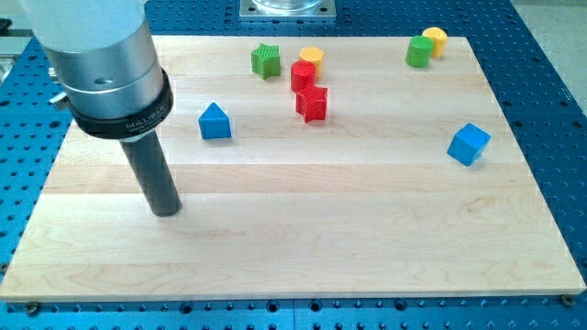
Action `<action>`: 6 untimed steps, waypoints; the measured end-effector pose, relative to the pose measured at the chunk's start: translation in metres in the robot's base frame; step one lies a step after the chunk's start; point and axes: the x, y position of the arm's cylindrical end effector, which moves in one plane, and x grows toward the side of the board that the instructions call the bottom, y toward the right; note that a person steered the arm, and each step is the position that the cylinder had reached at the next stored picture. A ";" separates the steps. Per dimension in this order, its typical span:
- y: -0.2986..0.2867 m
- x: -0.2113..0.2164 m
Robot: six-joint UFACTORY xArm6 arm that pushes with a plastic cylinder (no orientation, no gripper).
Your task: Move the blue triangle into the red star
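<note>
The blue triangle (215, 122) sits on the wooden board (303, 229) at the upper left of centre. The red star (312, 104) lies to its right, about a hundred pixels away, just below a red cylinder (303, 75). My tip (166, 211) rests on the board below and to the left of the blue triangle, apart from it. The thick silver and black arm body above the rod covers the board's top left corner.
A green star (266, 60) and a yellow hexagon-like block (312, 56) stand near the red cylinder at the top. A green cylinder (419, 51) and a yellow block (435, 39) sit at the top right. A blue cube (469, 144) lies at the right.
</note>
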 end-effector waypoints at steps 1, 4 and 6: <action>-0.010 -0.005; -0.024 -0.112; 0.085 -0.121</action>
